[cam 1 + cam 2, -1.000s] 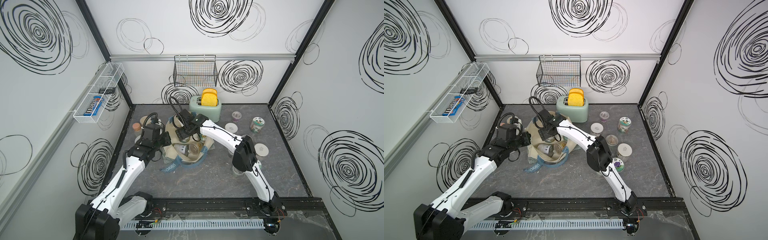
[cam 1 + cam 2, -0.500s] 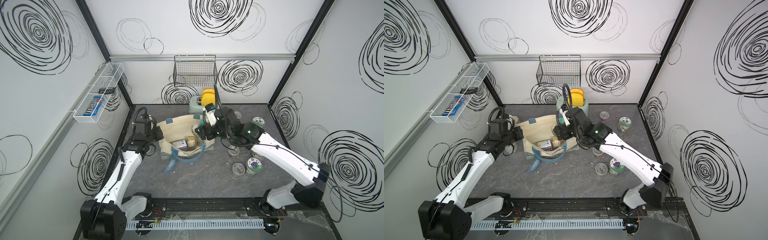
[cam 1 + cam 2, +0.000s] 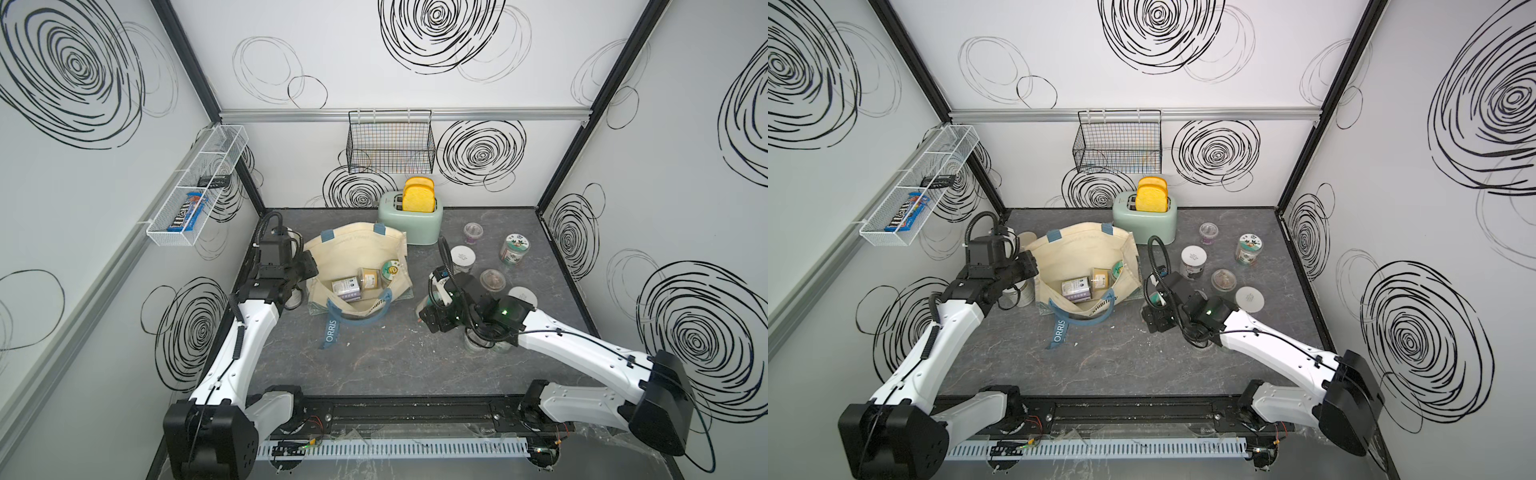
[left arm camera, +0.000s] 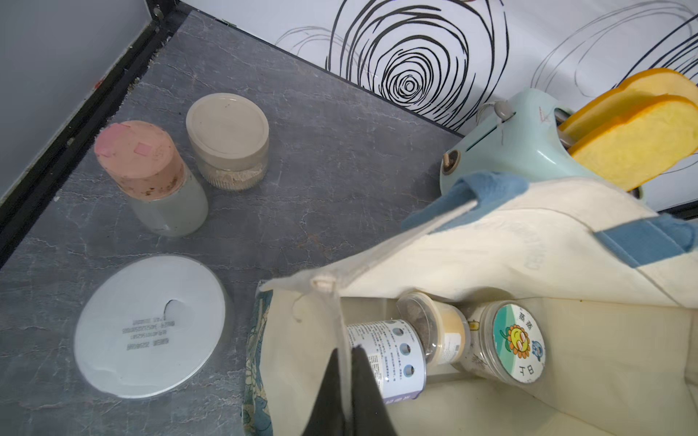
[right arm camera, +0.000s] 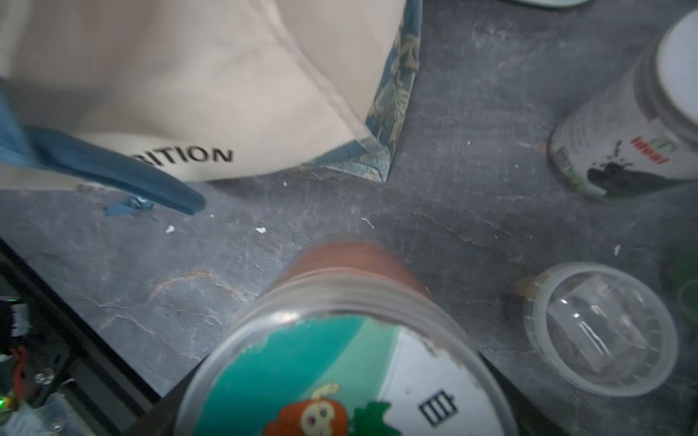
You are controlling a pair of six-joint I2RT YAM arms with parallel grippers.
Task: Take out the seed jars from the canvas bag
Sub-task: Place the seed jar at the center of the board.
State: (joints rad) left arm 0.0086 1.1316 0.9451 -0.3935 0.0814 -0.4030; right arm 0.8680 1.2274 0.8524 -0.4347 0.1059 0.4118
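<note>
Right wrist view: your right gripper (image 3: 429,305) clasps a clear pumpkin-lidded seed jar (image 5: 340,358) beside the cream canvas bag (image 5: 189,75) lettered "BITION"; your left gripper (image 4: 344,381) pinches its rim, three labelled jars (image 4: 389,355) inside.

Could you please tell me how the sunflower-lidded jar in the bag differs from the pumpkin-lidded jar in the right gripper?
The clear sunflower-lidded jar rests inside the cream canvas bag among other jars; the clear pumpkin-lidded jar is outside it, held by the right gripper over the dark grey table. Reddish-brown contents show in the pumpkin jar; the sunflower jar's side looks pale. Both are clear cylinders with green-and-white cartoon lids.
</note>
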